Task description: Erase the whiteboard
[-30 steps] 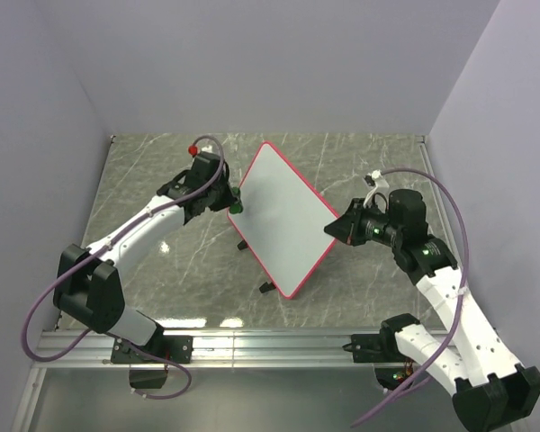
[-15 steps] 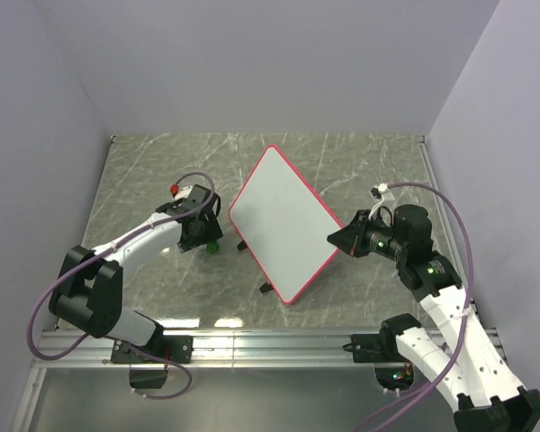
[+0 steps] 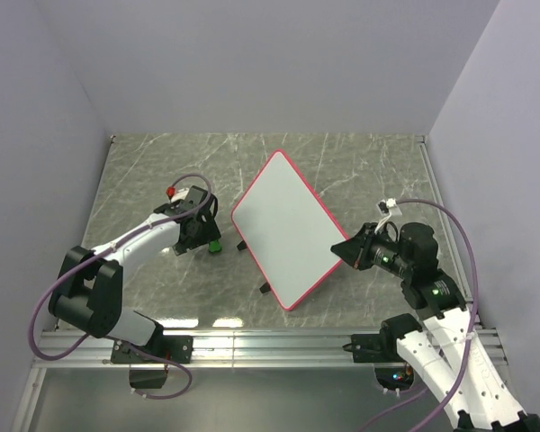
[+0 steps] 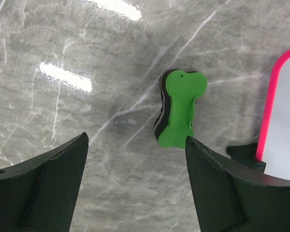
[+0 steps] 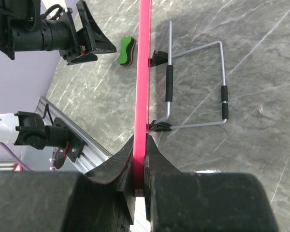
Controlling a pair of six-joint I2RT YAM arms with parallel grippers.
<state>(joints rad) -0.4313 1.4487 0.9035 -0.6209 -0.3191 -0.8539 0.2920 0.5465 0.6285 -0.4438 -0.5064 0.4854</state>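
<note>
— Starting at your left gripper (image 4: 136, 140): what has it got?

— Nothing. Your jaws stand spread wide above the marble table (image 3: 144, 171), pointing down at it, with bare tabletop between them. The green eraser (image 4: 179, 113) lies flat on the table just beyond your fingertips, touching neither finger.

— And outward from there?

— Just right of the eraser in your left wrist view you see the pink frame of the whiteboard (image 4: 285, 121) and one of its black feet (image 4: 245, 155). From the top camera, the eraser (image 3: 214, 245) sits close beside the board's left corner, apart from it.

— Your right gripper (image 5: 140, 150)?

— Closed tight on the board's pink frame; your wrist camera looks straight along that edge, with a finger on either side of it.

— Where is the whiteboard itself?

— Mid-table between your two arms, turned so one corner points toward the back wall (image 3: 283, 229). It stands tilted, with a grey wire stand (image 5: 195, 82) behind it, and its face shows plain white. Your right gripper (image 3: 346, 249) holds it at the right-hand corner.
</note>
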